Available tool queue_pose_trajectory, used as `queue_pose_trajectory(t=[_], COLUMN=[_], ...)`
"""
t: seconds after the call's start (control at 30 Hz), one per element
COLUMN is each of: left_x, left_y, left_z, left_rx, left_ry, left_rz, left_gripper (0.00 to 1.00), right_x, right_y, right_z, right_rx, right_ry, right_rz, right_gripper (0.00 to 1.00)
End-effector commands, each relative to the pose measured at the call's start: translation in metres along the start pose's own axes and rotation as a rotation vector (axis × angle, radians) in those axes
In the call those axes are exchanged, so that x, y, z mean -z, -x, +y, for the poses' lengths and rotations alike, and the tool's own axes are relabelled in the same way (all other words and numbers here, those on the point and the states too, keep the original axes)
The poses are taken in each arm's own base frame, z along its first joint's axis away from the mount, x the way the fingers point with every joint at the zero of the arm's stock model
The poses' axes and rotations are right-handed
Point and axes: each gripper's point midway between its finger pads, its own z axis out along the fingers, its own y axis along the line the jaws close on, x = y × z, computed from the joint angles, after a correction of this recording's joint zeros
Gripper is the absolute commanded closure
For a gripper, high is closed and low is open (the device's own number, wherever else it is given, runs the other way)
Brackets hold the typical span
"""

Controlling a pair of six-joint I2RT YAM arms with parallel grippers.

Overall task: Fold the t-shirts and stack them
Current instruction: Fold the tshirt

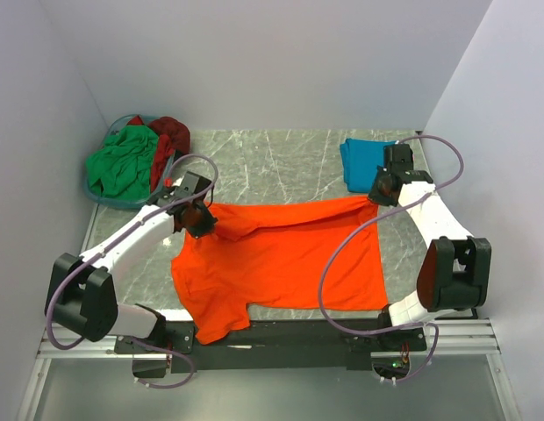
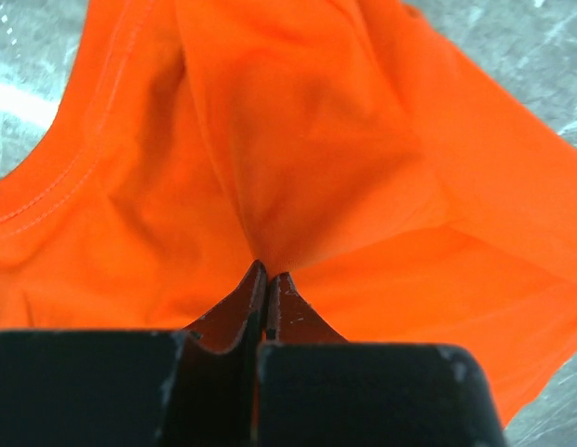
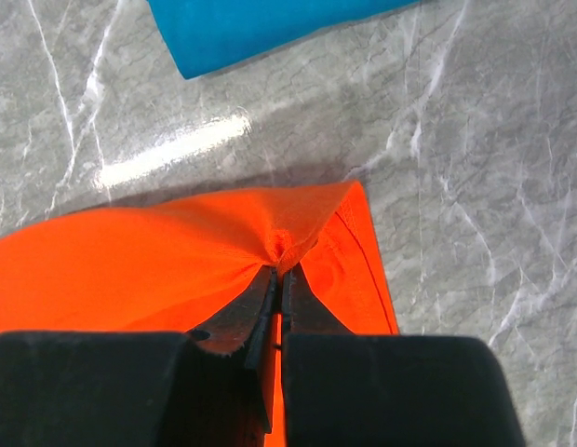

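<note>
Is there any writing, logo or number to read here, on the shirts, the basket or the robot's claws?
No text can be read in any view.
The orange t-shirt, teal t-shirt, green t-shirt and dark red t-shirt are plain.
The basket, left gripper and right gripper show no legible label.

The orange t-shirt (image 1: 281, 259) lies spread mid-worktop (image 1: 281, 162), its far edge bunched at both ends. The teal t-shirt (image 1: 364, 162) lies folded far right. The green t-shirt (image 1: 123, 162) and dark red t-shirt (image 1: 171, 136) lie crumpled together far left.
</note>
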Motion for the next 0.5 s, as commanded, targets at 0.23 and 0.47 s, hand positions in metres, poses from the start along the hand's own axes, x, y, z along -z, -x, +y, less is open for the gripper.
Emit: queue_pose_trajectory(t=[0.23, 0.47], left_x=[-0.003, -0.006], left_y=[-0.009, -0.01], left_z=[0.0, 0.004], left_rx=[0.033, 0.027], left_ry=[-0.03, -0.019], left_rz=[0.026, 0.024], left_gripper=[1.0, 1.0], right_x=[0.008, 0.007], right_y=[-0.01, -0.039], right_z=[-0.017, -0.038], right_rx=[-0.001, -0.027], right_ry=[-0.042, -0.135], right_rz=[-0.03, 0.032], right_gripper=[0.95, 0.78])
